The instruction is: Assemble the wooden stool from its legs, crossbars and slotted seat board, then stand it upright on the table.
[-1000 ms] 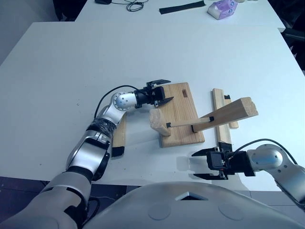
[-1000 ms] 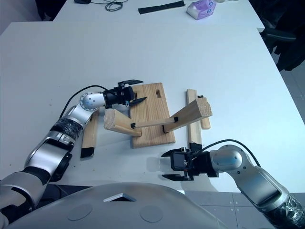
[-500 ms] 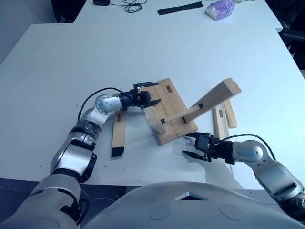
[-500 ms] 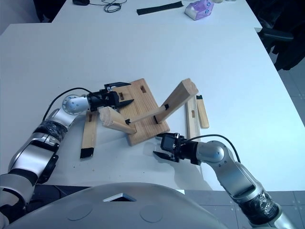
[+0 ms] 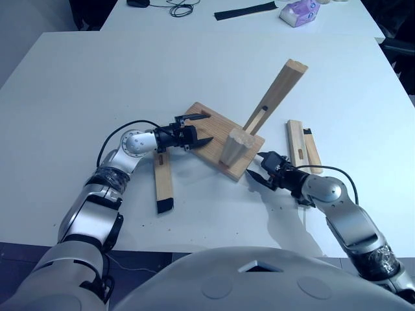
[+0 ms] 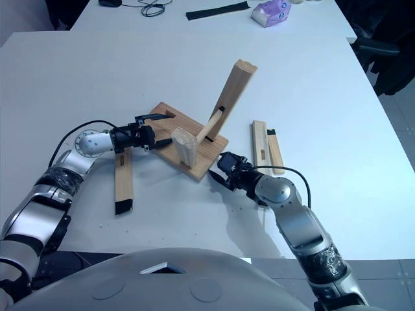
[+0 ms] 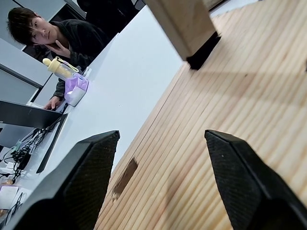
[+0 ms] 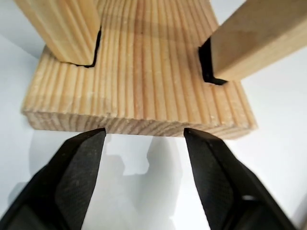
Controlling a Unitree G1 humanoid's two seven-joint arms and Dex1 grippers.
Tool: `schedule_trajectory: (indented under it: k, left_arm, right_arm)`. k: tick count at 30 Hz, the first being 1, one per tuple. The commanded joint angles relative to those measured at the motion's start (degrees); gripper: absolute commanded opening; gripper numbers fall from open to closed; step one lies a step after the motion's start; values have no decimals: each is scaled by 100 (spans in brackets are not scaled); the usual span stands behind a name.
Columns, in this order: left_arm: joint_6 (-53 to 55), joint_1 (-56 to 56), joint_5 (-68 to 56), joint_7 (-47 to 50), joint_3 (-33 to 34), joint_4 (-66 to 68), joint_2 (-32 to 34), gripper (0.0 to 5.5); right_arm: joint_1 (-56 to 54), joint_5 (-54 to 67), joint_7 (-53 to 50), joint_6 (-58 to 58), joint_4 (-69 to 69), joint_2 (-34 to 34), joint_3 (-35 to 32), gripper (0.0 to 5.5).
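The left gripper covers the left end of the seat board; whether its fingers touch the wood cannot be told. The far end of the loose leg on the left is hidden under that arm. The wrist of the right gripper hides the near end of the slotted bar. Both wrist views cut off the board, and the right one the tall leg and short leg. On the far table, the purple packet is cut off.
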Motion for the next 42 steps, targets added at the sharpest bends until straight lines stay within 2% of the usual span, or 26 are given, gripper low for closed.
schedule_trajectory:
  k: [1,4,8,12,16,26,32,42]
  left_arm:
    - [333,506,364,-511,-433,45,-77,332]
    - [427,535,296,-567,-434,-88,-91,332]
    - [517,538,253,-621,-413,-167,-79,332]
    - [666,448,206,-536,-340,-149,-154,332]
    - [789,402,193,-484,-339,-185,-249,332]
    - [869,367,280,-440,-417,-228,-463,332]
    - [829,292,341,-431,-457,-95,-510,332]
    - [814,428,381,-469,-561,-179,-525,332]
  right_arm:
    - [-550,10,-341,-72,29,475,-108,300]
    - [-496,-39,-402,-60,-63,442,-151,300]
    - [-259,-64,-124,48,-535,-9,-197,300]
    - [17,291,684,284,-1432,-696,18,300]
    - [8,482,1068,470,-1808,-932,368,300]
    - [-651,207,584,259,-704,-92,1090,300]
    - [-780,24,546,70,-193,74,1427,300]
    - [-993,-217,-146,-87,340,474,873,300]
